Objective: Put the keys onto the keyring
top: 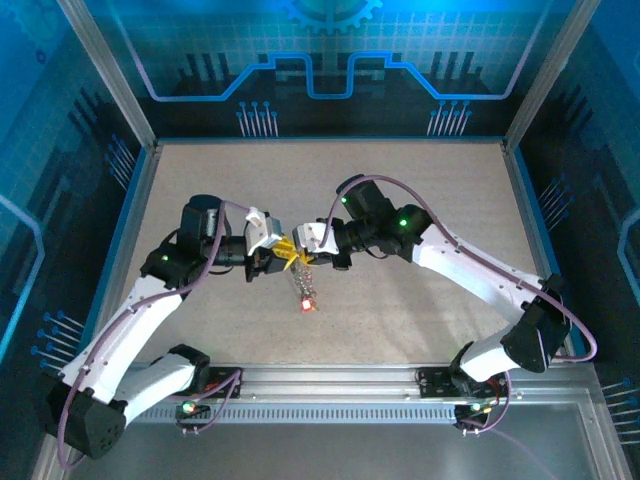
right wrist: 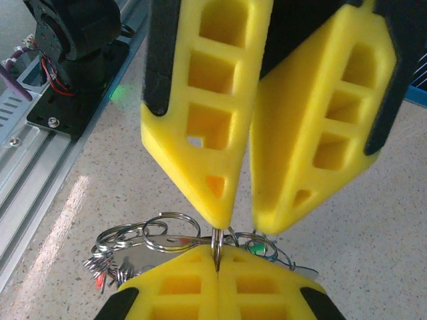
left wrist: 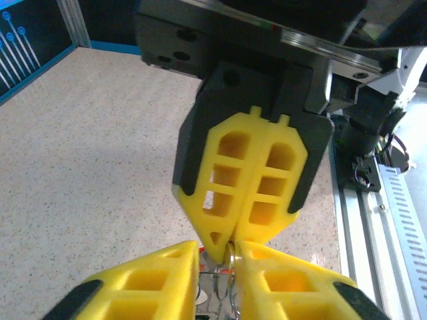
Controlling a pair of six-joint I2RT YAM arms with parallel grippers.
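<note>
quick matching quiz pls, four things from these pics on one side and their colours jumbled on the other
Things:
1. claw fingers
2. tag
3. ring
4. table

Colours:
a. silver
b. speckled beige
c. yellow
d. red

Pairs: 1-c, 2-d, 3-a, 4-b
</note>
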